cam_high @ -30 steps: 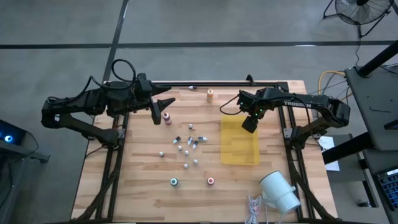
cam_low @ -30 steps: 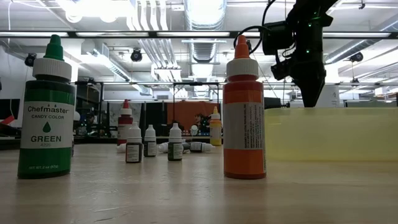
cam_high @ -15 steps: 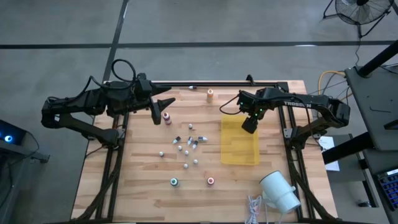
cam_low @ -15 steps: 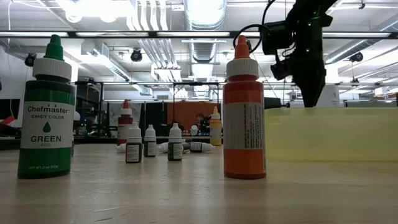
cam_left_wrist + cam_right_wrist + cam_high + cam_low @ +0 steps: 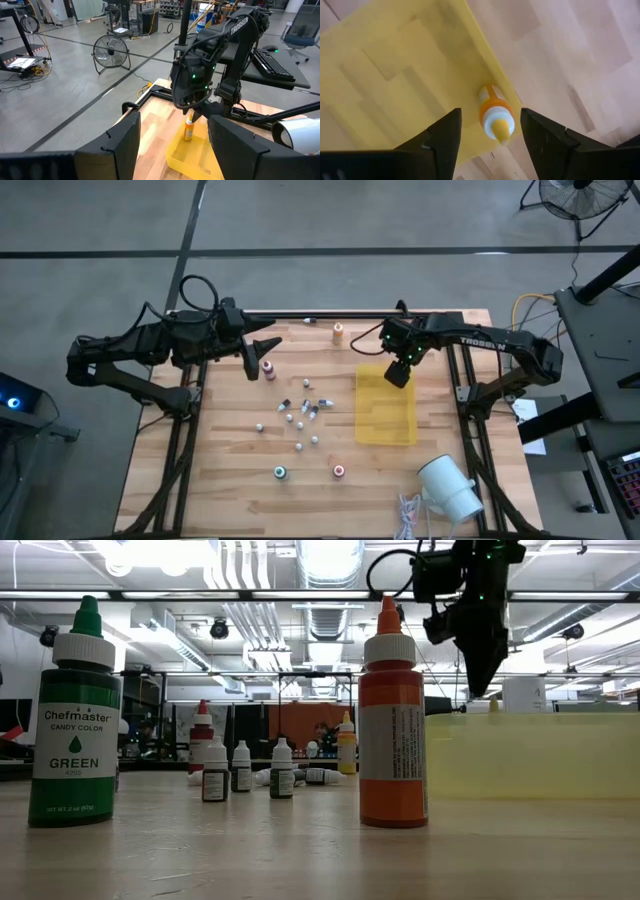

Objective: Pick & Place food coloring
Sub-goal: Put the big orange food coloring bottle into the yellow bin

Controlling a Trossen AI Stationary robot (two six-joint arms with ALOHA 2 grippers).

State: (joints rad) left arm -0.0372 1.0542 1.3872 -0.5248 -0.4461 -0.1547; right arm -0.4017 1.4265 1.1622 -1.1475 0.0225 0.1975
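Right gripper [image 5: 490, 114] fingers [image 5: 445, 135] spread apart, holding nothing. They hang above the small yellow-tipped, orange-collared plastic dropper bottle [image 5: 495, 112], which stands upright in a far corner of the shallow translucent yellow tray [image 5: 395, 65], just beside its wall. Judged light and rigid, with a smooth and probably slippery label and a narrow base, so it would tip easily. Best hold looks like the straight body below the collar, not the tapered tip. Left gripper [image 5: 262, 355] waits at the far left of the wooden surface [image 5: 230, 490], fingers also wide and empty, near the pink-topped bottle [image 5: 268, 367]. The rest of the food coloring is outside the tray: yellow-topped bottle [image 5: 338, 332] near the far edge, green-topped bottle [image 5: 280, 472] and orange-topped bottle [image 5: 339, 471] near the front, tiny whitish vials [image 5: 300, 420] scattered mid-surface, a few lying down. The tiny vials likely need a careful centred pinch. The big white cylinder [image 5: 448, 488] sits at the front right corner. The high view hides the trayed bottle under the right gripper — only the wrist views show it plainly. The low view shows just its tip over the tray wall, with the right gripper's fingertips hardly any higher.
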